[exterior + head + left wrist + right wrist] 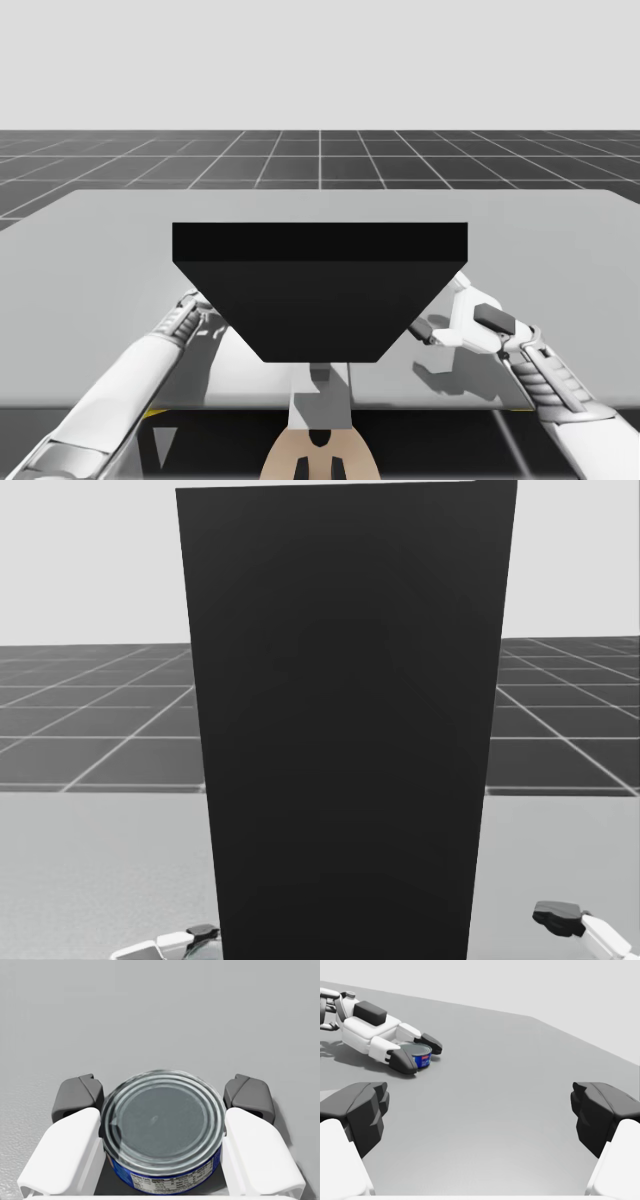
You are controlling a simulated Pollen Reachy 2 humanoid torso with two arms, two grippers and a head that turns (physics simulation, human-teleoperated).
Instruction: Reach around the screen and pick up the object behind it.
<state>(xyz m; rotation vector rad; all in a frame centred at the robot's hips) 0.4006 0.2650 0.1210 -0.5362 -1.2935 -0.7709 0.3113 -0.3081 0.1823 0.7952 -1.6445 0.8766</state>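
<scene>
Fingers of the left gripper, at the black screen's left edge, pinch the squat blue can from both sides on the grey table; the right gripper is spread wide, well apart from it.

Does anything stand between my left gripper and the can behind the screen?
Nothing visible does. The left gripper has the can directly between its fingers, which touch it from both sides. The black screen blocks the head's sight, not the gripper.
</scene>
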